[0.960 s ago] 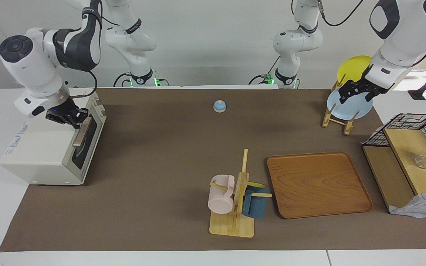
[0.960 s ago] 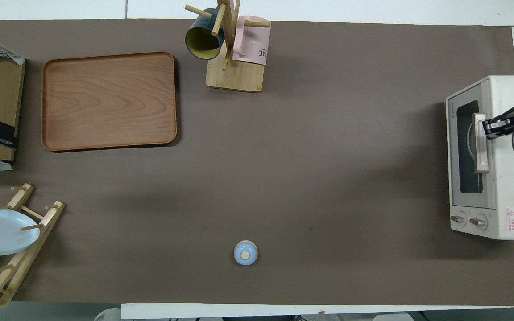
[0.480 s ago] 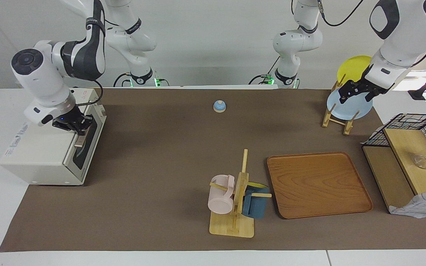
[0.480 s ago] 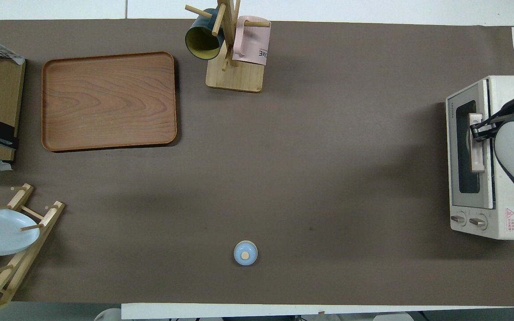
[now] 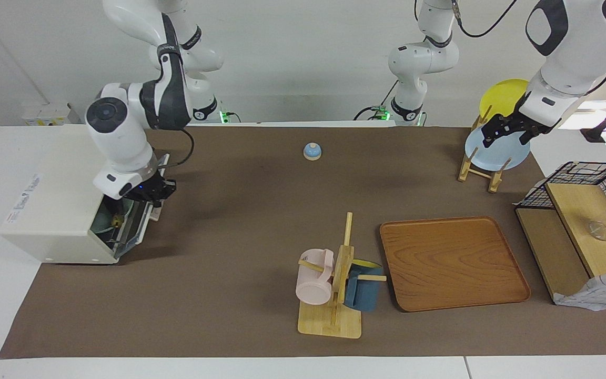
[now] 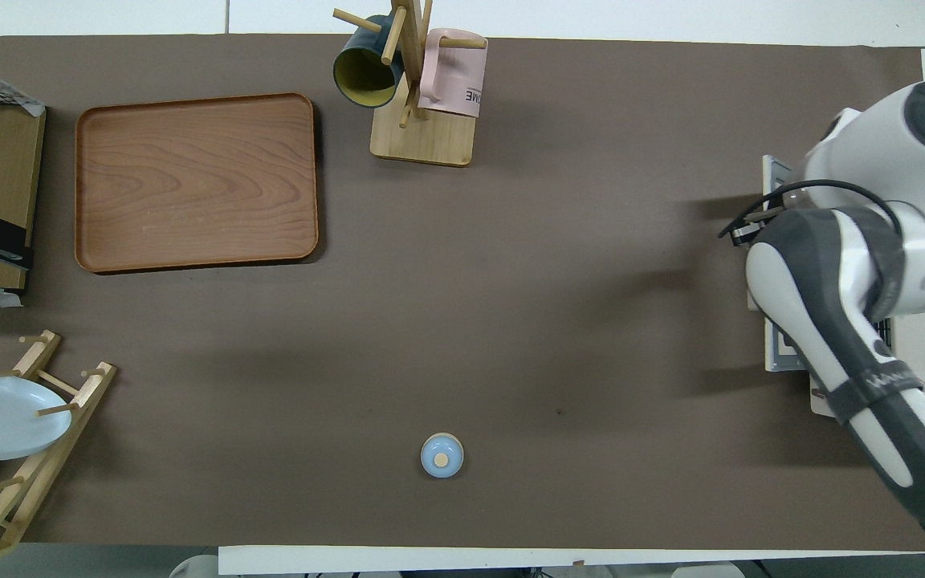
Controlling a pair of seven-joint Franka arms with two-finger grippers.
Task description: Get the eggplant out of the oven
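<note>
The cream-white oven (image 5: pixel 56 210) stands at the right arm's end of the table. Its glass door (image 5: pixel 137 226) hangs partly open, tilted outward. My right gripper (image 5: pixel 150 193) is shut and hooks the door's handle, which it partly hides. Through the gap I see a pale green plate (image 5: pixel 104 221) and a small yellowish tip (image 5: pixel 117 221) of the eggplant; its dark body is hidden. In the overhead view the right arm (image 6: pixel 832 305) covers part of the oven, and parts of its top and door show. My left gripper (image 5: pixel 505 134) waits, open and empty, over the plate rack.
A blue bell (image 5: pixel 312 151) sits mid-table near the robots. A mug tree (image 5: pixel 334 284) with pink and blue mugs and a wooden tray (image 5: pixel 453 263) lie farther out. A plate rack (image 5: pixel 484 158) and a black wire basket (image 5: pixel 587 179) stand at the left arm's end.
My right gripper has pulled the oven's handle outward and down, and the door has swung from shut to partly open. The left arm has not moved.
</note>
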